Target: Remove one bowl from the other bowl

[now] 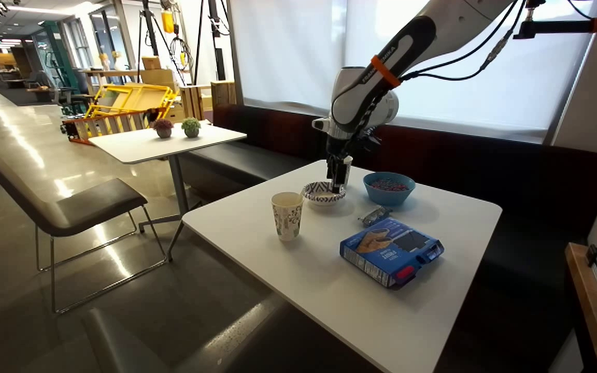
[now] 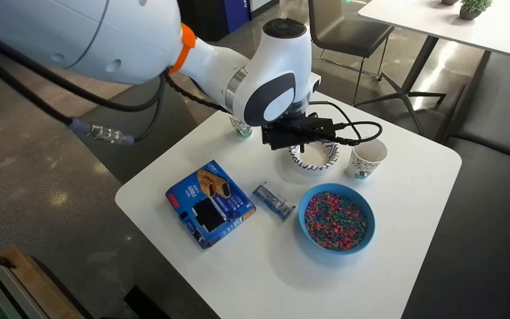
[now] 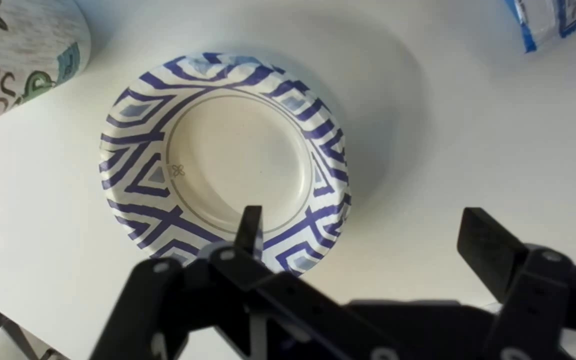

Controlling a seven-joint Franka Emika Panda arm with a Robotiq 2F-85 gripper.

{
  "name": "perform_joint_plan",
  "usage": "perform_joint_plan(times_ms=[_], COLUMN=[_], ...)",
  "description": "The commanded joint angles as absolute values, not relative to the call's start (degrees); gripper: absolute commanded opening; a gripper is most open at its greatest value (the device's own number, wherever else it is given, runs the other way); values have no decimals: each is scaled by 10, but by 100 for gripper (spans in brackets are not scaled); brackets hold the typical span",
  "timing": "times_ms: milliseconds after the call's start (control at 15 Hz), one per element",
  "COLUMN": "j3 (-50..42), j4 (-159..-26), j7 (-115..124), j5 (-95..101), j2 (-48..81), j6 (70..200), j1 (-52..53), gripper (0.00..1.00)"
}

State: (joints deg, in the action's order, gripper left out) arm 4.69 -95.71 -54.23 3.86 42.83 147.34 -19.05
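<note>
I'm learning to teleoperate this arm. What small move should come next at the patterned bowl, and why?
Probably ease the open tool slightly down astride the rim of the patterned bowl, before closing. In the wrist view, one fingertip appears over the bowl and the other over the table, with rim between them. I can't tell whether a second bowl sits nested beneath, so go shallow.

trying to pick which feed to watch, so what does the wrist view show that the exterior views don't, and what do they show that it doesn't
Only the wrist view shows the small flower mark inside the patterned bowl.

Only the exterior views show the robot arm, the blue bowl with its coloured bits, and the blue box.

All share the patterned bowl, the fingers, a paper cup, the table and the wrapped bar, though the wrist view catches just its end.
</note>
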Motion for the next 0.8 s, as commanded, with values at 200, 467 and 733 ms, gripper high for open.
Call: perform_joint_plan(times_ms=[200, 467, 733], j3=[66, 62, 63], j4=[-909, -891, -876], j7=[-643, -669, -685], j5=[30, 31, 29], j2=[468, 490, 506], j6=[1457, 1463, 1462], j1=[-207, -203, -204], gripper=[100, 89, 69])
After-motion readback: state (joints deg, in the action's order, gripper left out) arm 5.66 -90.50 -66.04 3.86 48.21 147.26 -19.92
